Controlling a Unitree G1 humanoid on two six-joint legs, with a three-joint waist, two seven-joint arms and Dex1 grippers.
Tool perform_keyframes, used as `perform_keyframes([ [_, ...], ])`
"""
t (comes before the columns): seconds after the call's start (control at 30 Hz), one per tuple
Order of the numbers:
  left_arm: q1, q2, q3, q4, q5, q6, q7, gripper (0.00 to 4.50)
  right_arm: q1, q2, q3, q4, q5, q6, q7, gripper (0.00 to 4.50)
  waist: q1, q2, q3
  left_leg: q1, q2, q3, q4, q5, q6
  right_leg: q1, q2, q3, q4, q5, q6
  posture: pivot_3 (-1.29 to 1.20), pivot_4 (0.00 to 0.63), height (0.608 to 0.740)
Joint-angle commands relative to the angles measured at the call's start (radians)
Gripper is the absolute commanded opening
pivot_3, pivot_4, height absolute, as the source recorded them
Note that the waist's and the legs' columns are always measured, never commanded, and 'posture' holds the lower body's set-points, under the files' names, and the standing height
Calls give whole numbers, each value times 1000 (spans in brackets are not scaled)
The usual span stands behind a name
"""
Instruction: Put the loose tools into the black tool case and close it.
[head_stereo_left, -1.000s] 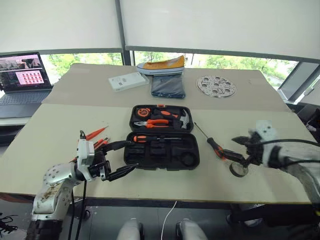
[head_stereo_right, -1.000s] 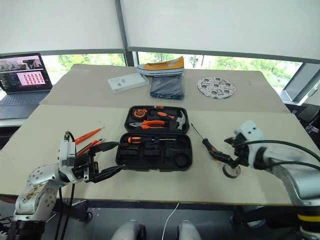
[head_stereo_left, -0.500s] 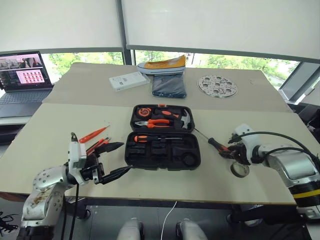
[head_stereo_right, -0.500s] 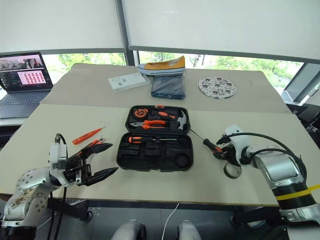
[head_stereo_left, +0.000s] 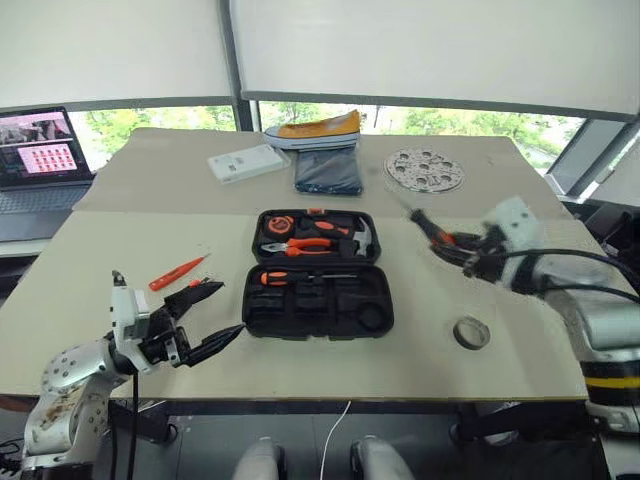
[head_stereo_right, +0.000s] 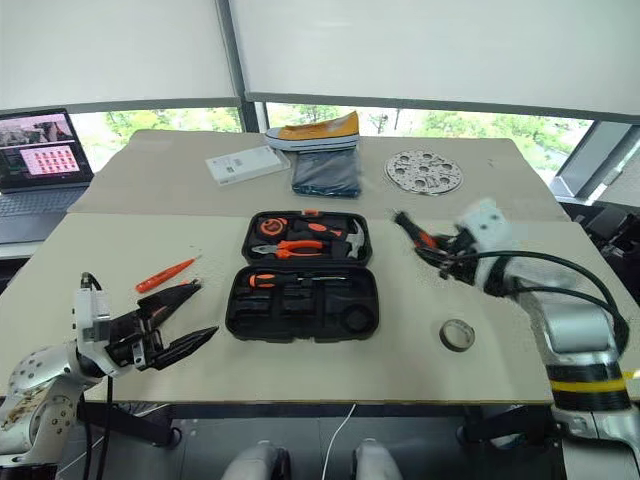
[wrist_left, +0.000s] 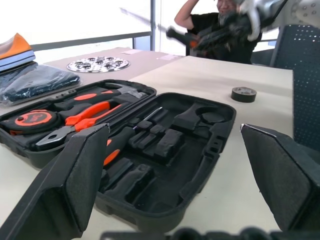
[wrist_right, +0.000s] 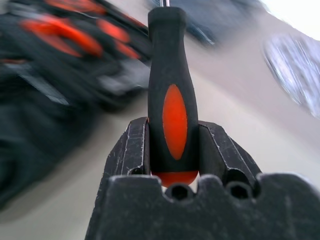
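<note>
Currently my right fingers (wrist_right: 172, 150) are clamped on the handle of a black-and-orange screwdriver (head_stereo_left: 432, 228), raised off the bench (head_stereo_left: 90, 270) to the right of the black tool case (head_stereo_left: 318, 270). Shaft runs up and away from the fingers, tip toward the far side, roughly level with the case's lid half. Case lies open, long side across the bench; another screwdriver (head_stereo_left: 300, 277) already sits in the near half along that long axis.

Judgement: the held tool must turn until its shaft runs parallel to that slot row, then travel left toward the case.

Left fingers (head_stereo_left: 196, 318) spread wide and empty, at the case's near-left corner. Slim orange screwdriver (head_stereo_left: 178, 272) lies left of the case, nearer my left arm. Grey tape roll (head_stereo_left: 470, 332) rests right of the case, nearer my right.
</note>
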Motion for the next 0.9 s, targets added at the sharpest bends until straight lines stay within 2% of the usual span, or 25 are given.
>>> perform_keyframes([
  [0.03, 0, 23, 35, 15, -9, -18, -7, 4500, -121, 4, 158, 103, -92, -150, 204, 1011, 0, 0, 0, 1, 1, 1, 0, 0, 0, 1, 0, 0, 0, 0, -1, 0, 150, 740],
  [0.1, 6, 33, 46, 37, -4, -26, -19, 4500, -192, 38, 227, 177, -154, -199, 236, 1011, 4, -1, 0, 2, 1, 2, 0, 0, 0, 1, 0, -1, 1, 0, -4, 0, 150, 740],
  [0.17, 15, 44, 57, 57, 0, -33, -33, 4500, -244, 74, 290, 242, -219, -208, 246, 1011, 5, 0, 1, 1, 1, 2, 0, 0, 0, 0, 0, -1, 1, 1, -13, 0, 150, 740],
  [0.3, 12, 49, 62, 73, 13, -55, -29, 4500, -282, 114, 358, 306, -310, -198, 246, 1011, 12, -1, 1, 0, 1, 3, -1, 0, 0, -1, -1, -2, 2, 1, -13, 0, 150, 740],
  [0.57, 6, 61, 59, 82, 15, -56, -37, 4500, -295, 147, 393, 277, -403, -152, 253, 1011, 8, 0, 1, -4, 1, 3, -1, 0, 0, -6, -2, -2, 3, 3, -10, 0, 150, 740],
  [0.77, 22, 52, 49, 56, 17, -50, -26, 4500, -289, 191, 381, 263, -417, -80, 231, 1011, 7, -1, 1, -4, 1, 3, -1, 0, 0, -7, -1, -2, 4, 2, -11, 0, 150, 740],
  [0.8, 23, 51, 48, 52, 17, -49, -23, 4500, -287, 190, 381, 262, -417, -76, 240, 1511, 7, -1, 1, -4, 1, 3, -1, 0, 0, -7, -1, -2, 4, 2, -11, 0, 150, 740],
  [0.9, 23, 50, 44, 46, 17, -46, -18, 4500, -295, 185, 365, 277, -407, -196, 240, 2480, 7, 0, 1, -4, 1, 3, -1, 0, 0, -7, -1, -2, 4, 2, -11, 0, 150, 740],
])
